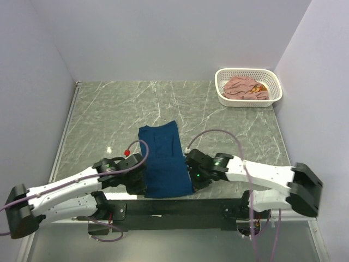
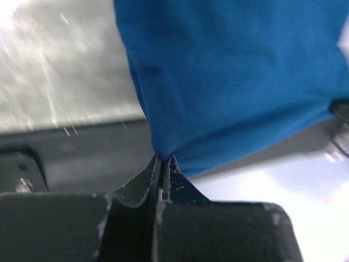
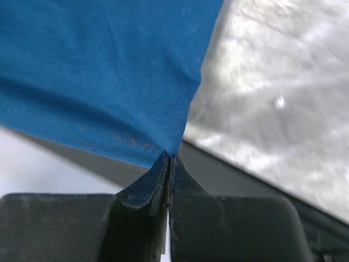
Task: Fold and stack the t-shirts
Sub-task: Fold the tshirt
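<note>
The navy blue t-shirt lies as a long narrow strip on the table, running from the middle to the near edge; its print is hidden. My left gripper is shut on its near left corner, the blue cloth pinched at the fingertips. My right gripper is shut on its near right corner, the cloth pinched at the fingertips. The dusty pink t-shirt with an orange print lies crumpled in the white basket at the far right.
The marble table is walled on the left, back and right. The black front rail with the arm bases runs along the near edge, under the shirt's near end. Cables arc over both arms.
</note>
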`<action>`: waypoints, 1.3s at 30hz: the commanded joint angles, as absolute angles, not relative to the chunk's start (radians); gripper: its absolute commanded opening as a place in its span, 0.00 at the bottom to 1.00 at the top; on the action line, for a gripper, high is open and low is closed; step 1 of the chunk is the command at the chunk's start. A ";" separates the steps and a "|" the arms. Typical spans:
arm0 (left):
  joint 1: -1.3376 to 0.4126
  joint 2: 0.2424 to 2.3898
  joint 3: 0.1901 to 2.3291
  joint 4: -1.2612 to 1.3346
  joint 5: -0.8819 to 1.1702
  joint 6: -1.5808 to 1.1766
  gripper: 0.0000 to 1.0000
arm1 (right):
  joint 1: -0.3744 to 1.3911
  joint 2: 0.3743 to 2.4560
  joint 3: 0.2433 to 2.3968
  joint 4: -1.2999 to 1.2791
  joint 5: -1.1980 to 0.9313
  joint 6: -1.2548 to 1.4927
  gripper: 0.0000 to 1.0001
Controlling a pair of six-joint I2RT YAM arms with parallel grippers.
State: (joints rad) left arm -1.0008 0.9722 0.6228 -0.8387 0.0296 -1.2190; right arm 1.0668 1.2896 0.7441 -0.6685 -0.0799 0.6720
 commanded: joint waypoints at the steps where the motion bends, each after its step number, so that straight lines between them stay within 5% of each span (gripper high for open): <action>1: -1.014 0.888 0.696 -1.020 0.083 -1.296 0.01 | 1.051 1.151 0.799 -0.914 -0.039 0.660 0.00; 16: -0.568 1.095 1.045 -0.953 0.050 -0.911 0.01 | 0.752 1.357 1.359 -1.017 0.020 0.382 0.00; 39: -0.221 1.509 1.120 -0.643 0.069 -0.706 0.01 | 0.569 1.981 1.842 -0.881 -0.046 0.273 0.00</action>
